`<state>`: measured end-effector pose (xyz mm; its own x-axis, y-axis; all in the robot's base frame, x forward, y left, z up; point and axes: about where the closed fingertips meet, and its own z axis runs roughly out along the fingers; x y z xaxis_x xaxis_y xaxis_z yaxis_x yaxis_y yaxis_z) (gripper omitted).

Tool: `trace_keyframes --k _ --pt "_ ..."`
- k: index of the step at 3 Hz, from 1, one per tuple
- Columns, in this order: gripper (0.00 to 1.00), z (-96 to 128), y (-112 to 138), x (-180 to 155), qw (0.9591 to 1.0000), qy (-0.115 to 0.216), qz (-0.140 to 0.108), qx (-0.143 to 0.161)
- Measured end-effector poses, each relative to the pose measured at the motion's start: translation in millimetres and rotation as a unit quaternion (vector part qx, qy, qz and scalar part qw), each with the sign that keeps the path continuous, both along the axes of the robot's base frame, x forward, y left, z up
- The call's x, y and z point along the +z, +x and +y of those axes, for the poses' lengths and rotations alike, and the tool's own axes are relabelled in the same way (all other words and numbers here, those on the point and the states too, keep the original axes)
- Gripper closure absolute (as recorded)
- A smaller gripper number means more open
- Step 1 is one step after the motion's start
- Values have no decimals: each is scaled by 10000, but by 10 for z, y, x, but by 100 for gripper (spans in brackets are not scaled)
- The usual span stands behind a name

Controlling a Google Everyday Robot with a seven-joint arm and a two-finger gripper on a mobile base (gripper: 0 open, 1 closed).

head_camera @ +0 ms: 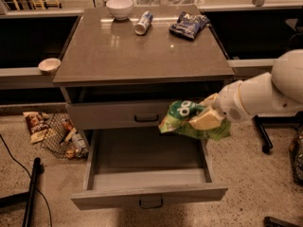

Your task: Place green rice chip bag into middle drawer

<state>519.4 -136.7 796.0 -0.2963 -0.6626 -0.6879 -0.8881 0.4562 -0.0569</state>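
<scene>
Over middle drawer [118, 196] (open), hand [204, 120] holds green rice chip bag [181, 114].

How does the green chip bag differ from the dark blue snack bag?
The green rice chip bag is lime green; the dark blue snack bag is navy. The green one hangs in the pincer over the open middle drawer; the blue one lies on the cabinet top. Both are crinkly.
</scene>
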Motion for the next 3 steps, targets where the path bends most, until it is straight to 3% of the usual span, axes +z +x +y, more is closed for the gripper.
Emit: trace_keyframes --k 1,2,3 --pt "100 138 -237 -591 9990 259 358 -48" --pt "100 286 -280 -1290 9960 445 713 -288" --pt "100 286 -280 -1290 9960 445 713 -288"
